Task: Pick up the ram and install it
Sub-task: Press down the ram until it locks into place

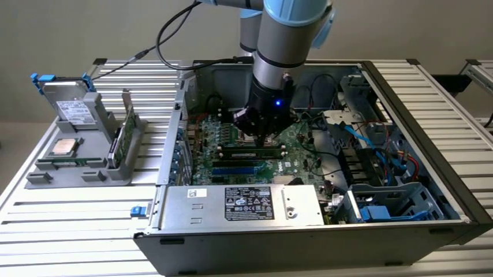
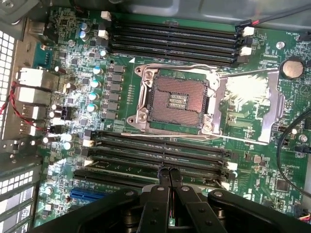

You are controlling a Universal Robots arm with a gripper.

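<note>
Closest to the wrist camera are the two black fingers of the pincer, pressed together with their tips touching, so the pincer is clenched and grasps nothing. The tips come down on the ram, a slim dark-green strip that lies in one of the slots just below the open socket. In the exterior view the ram sits flat and level in its slot on the motherboard, with black chips and a pale label on its side, and the pincer is directly above it, near the middle of its length. Whether the tips really touch the top edge of the ram, I cannot tell for sure.

The arm comes down almost vertical into the open case, the wrist pointing straight at the board, with a small blue light on its body.

Beside the socket its silver cover is folded open. Another bank of empty black slots lies on the other side of the socket. A power supply with a label fills the front of the case. On the exterior view's left, outside the case, a grey holder stands on the table and carries a processor and a green card standing upright.
</note>
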